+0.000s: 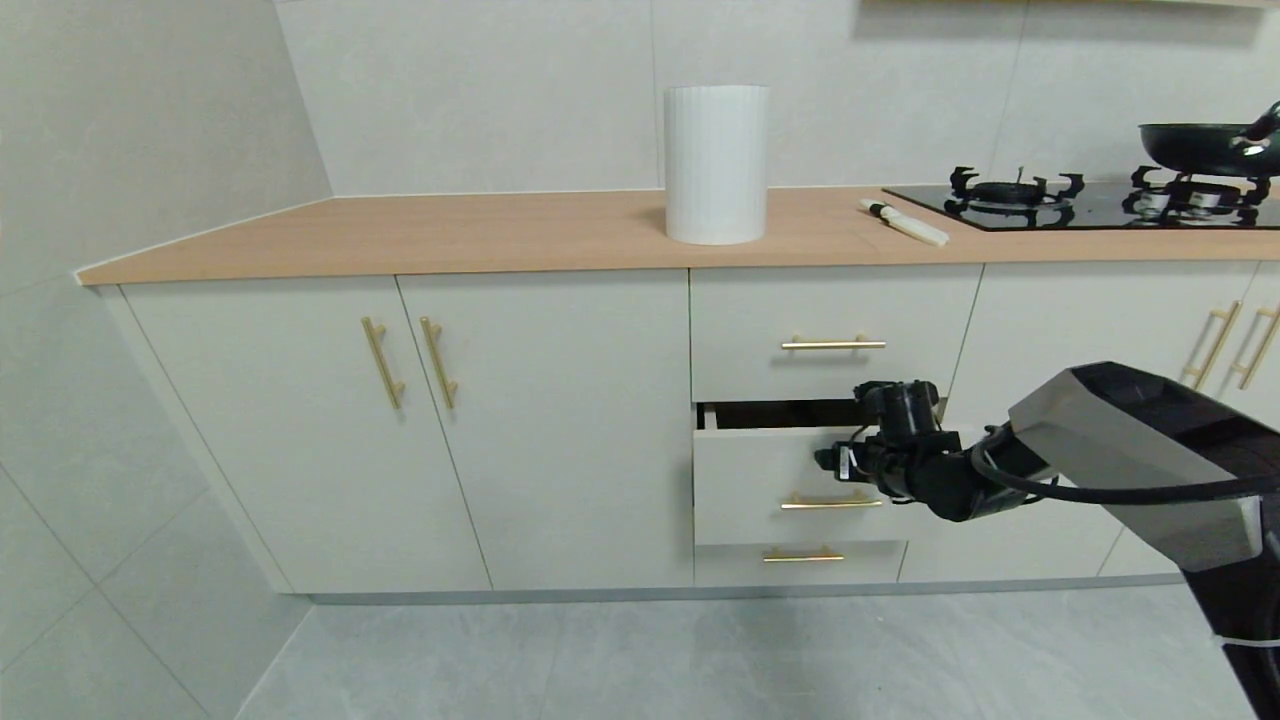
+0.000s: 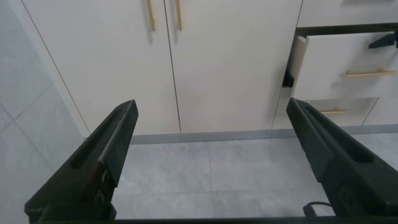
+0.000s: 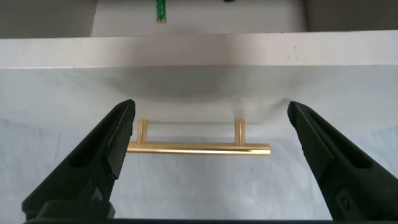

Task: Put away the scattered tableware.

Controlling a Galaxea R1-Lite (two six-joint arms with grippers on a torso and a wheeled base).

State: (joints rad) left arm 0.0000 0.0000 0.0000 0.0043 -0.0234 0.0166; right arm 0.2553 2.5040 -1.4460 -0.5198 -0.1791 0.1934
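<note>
Right gripper (image 3: 209, 115) gapes before the gold handle (image 3: 198, 148) of the part-open drawer (image 1: 760, 470)

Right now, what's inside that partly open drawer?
A thin green item shows inside the drawer, seen over its front panel. The rest is dark or hidden behind that panel and under the closed drawer above.

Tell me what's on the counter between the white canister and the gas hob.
A pale, knife-like utensil lies there on the counter, nearer the gas hob than the white canister, as the head view shows.
</note>
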